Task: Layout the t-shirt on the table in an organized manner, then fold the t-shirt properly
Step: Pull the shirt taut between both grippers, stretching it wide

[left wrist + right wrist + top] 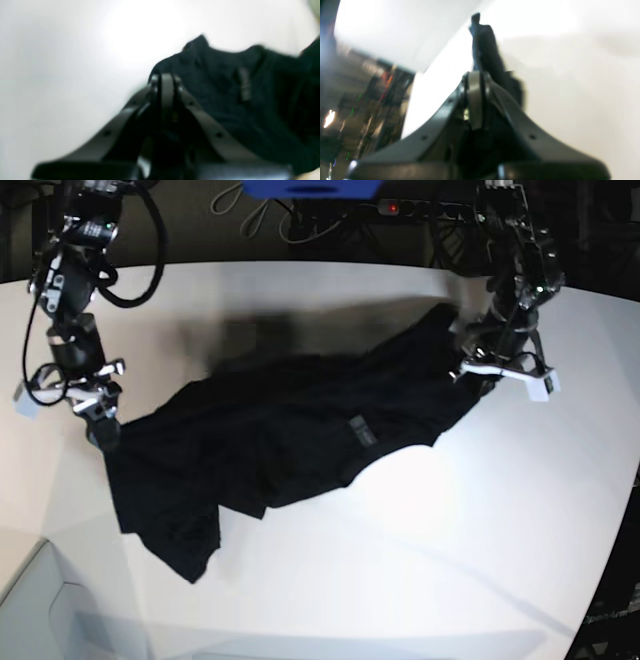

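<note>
Pincers, two, left [478,376] and right [103,432], each grip one t-shirt [290,430].

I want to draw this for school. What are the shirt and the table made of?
Shirt: looks like soft black cloth, matte; it sags and wrinkles where the arms hold its ends. Table: looks like a hard, smooth white board, maybe plastic or painted wood; light bounces off it in a soft glow.
</note>
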You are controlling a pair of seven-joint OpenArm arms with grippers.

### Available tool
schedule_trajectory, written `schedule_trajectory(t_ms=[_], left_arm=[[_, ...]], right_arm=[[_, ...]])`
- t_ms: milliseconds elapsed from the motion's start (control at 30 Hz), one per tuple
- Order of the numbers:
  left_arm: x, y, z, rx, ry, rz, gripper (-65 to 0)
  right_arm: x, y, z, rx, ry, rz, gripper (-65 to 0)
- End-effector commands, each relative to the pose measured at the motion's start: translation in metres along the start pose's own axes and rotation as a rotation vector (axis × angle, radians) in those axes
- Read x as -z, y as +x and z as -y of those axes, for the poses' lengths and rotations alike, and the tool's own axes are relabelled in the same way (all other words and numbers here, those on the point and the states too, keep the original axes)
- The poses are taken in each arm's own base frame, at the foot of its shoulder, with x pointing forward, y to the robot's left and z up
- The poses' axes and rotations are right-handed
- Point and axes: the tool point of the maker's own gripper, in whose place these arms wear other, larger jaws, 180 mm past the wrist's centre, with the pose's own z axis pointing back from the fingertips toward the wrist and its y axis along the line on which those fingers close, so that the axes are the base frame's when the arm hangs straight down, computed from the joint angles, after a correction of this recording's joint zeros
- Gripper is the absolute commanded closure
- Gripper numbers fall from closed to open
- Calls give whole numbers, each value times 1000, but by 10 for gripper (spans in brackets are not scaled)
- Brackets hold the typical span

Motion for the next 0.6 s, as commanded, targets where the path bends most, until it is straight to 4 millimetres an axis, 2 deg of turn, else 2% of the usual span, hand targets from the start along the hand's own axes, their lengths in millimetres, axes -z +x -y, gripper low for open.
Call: schedule_trajectory(t_ms=[0, 67, 133, 233, 333, 467, 567], left_arm=[[-2, 19, 11, 5, -33, 59, -2], [-5, 31, 23, -5, -70, 90, -2], [-9, 42, 33, -10, -101, 120, -2], [-18, 64, 54, -7, -159, 181, -2], [-20, 83, 73, 2, -207, 228, -2], [0, 80, 102, 29, -269, 192, -2], [15, 69, 124, 65, -316, 143, -2]], right_arm=[[-1, 5, 0, 26, 8, 28, 0], [-5, -5, 15, 47, -31, 2, 0], [-8, -19, 22, 53, -48, -35, 0], [-9, -36, 20, 51, -43, -84, 0], [-10, -44, 17, 49, -38, -105, 0], [-9, -44, 17, 22, -33, -124, 0], [-10, -43, 18, -6, -29, -140, 0]])
